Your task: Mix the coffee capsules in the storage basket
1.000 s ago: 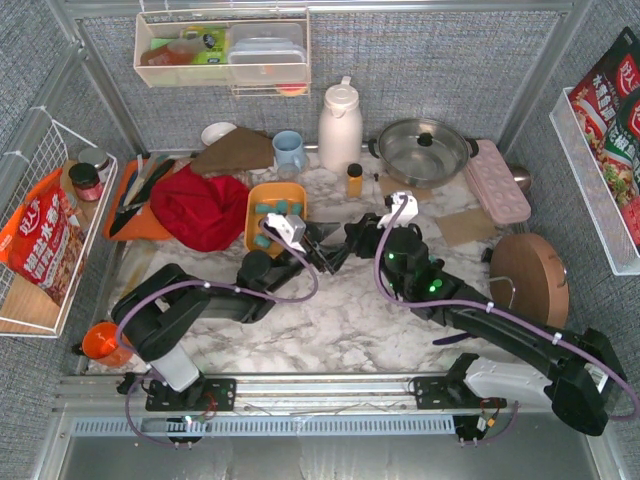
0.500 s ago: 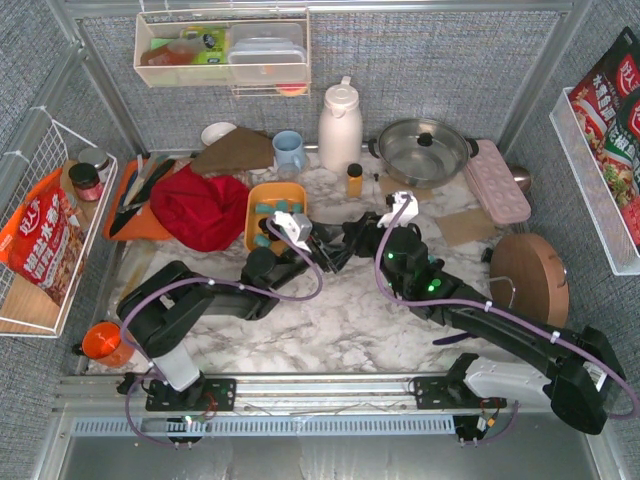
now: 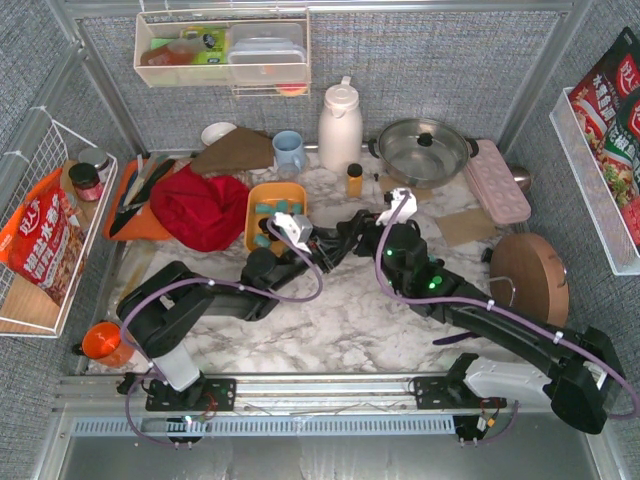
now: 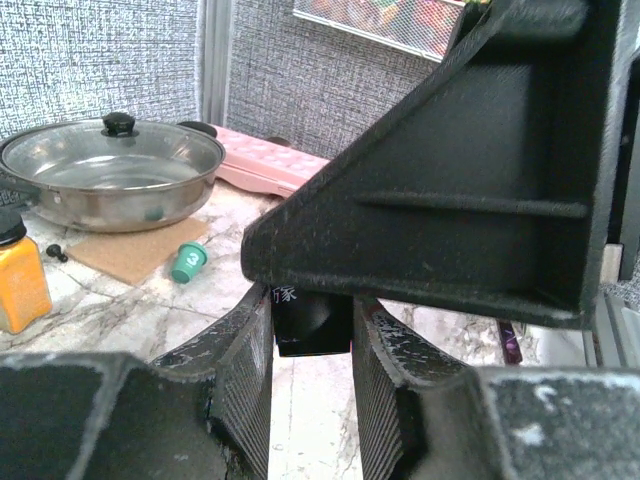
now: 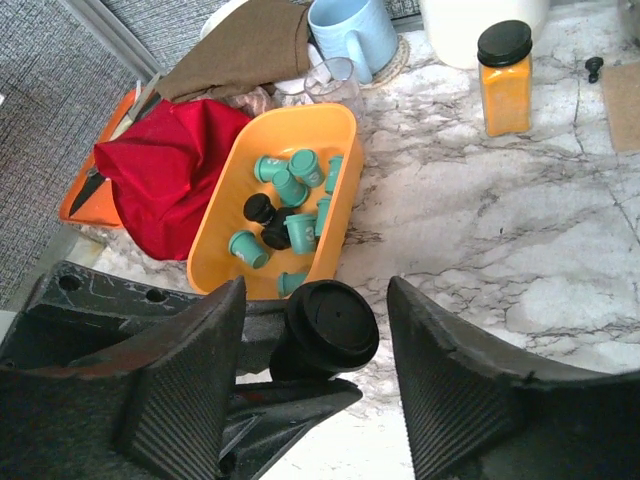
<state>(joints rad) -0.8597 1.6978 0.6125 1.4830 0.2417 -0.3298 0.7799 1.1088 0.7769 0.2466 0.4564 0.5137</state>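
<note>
The left hand [image 4: 312, 330] has just pinched the black coffee capsule [image 5: 332, 322] as the right hand [image 5: 315, 300] spread off it. The handover looks done, so the storage basket [image 5: 213, 240] probably comes next.

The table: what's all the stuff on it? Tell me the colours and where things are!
storage basket: one, orange-yellow, middle of table
coffee capsules: about ten, mostly teal, some black, in the basket
black capsule: one, black, between the two tools
loose capsule: one, teal, on table near pot
pot: one, silver, glass lid, at back
egg tray: one, pink, right of pot
jug: one, white, at back
mug: one, light blue, at back
bottle: one, amber, black cap, near jug
cloth: one, red, left of basket
left tool: one, black, shut on black capsule
right tool: one, black, open around it
</note>
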